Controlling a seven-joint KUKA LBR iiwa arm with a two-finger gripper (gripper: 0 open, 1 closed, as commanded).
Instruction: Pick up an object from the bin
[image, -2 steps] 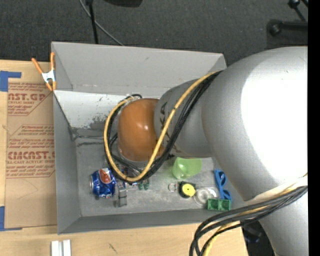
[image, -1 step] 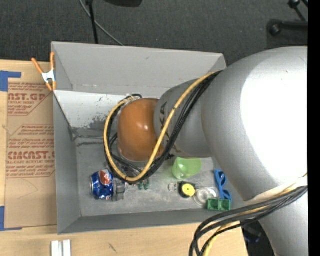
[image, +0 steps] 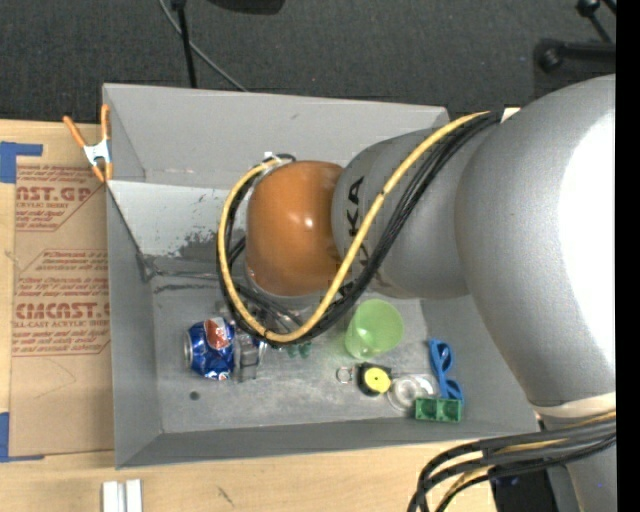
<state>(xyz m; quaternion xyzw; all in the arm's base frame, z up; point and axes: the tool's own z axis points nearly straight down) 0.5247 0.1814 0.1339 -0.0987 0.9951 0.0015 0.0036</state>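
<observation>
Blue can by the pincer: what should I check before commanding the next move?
1. Pincer down beside the crushed blue can, on its right in the camera view: ok.
2. Grip on the can: cannot tell; the arm's orange cover blocks much of the area above it.
3. Can clear of the left bin wall: ok, bare floor lies between them.
4. Green cup apart from the pincer: ok, it lies further right.
5. Yellow disc and green block away from the can: ok, near the right front corner.
</observation>
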